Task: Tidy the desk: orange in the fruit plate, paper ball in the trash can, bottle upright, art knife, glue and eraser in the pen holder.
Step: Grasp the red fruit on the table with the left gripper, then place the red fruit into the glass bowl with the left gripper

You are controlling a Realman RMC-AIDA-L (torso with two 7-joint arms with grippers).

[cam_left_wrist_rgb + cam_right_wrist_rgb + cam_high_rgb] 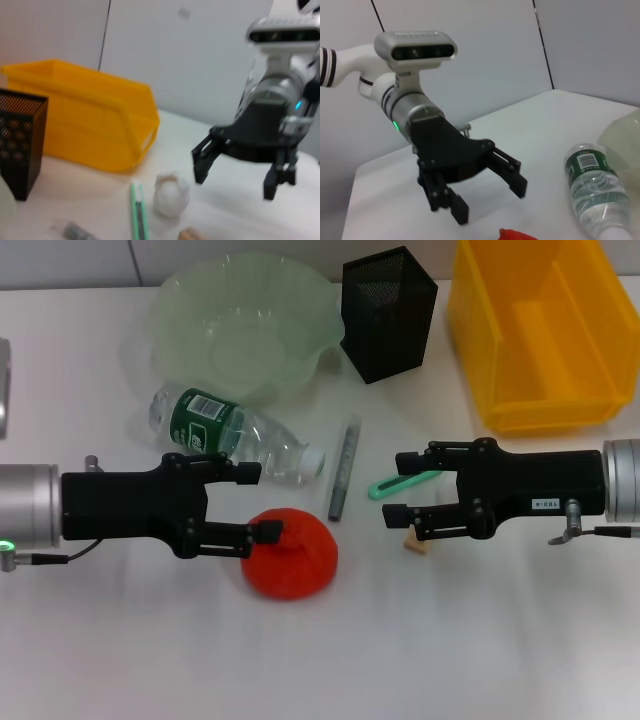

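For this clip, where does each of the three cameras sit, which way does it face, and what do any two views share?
Head view: looks down at the desk; both arms show, left pincer by the orange, right pincer opposite.
Left wrist view: faces the right pincer, yellow bin, paper ball.
Right wrist view: faces the left pincer, lying bottle.
Shared: the bottle also appears from the head.

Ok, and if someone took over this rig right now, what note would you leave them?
Left end effector: open, empty, at the orange on the table.
Right end effector: open, empty, over the art knife.
Bottle lies on its side by the fruit plate. Glue, eraser and paper ball are loose on the table.
Done: nothing.
Left: everything, into the fruit plate, pen holder and trash can; stand the bottle up.
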